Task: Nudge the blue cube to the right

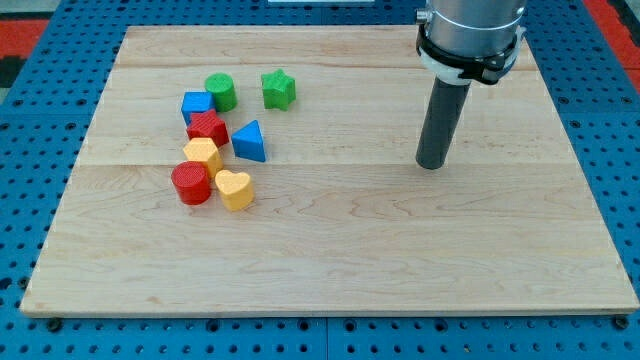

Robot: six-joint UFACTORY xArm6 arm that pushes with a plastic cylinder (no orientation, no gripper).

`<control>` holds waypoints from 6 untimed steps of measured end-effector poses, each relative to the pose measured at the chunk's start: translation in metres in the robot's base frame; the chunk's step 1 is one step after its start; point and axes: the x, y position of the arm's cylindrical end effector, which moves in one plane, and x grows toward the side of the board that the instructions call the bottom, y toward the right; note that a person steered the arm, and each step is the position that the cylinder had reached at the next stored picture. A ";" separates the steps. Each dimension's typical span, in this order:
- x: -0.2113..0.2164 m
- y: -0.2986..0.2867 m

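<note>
Camera view: blue cube (197, 104) touching green cylinder (220, 91); my tip (431, 165) well right; no jaws.

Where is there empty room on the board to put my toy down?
The whole strip along the board's bottom edge is bare, and so is the middle, between the blue triangle block and my tip. The view's upper left is crowded: eight blocks bunch there, around the blue cube.
</note>
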 end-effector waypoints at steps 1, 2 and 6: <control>0.000 0.001; 0.041 -0.007; 0.057 -0.408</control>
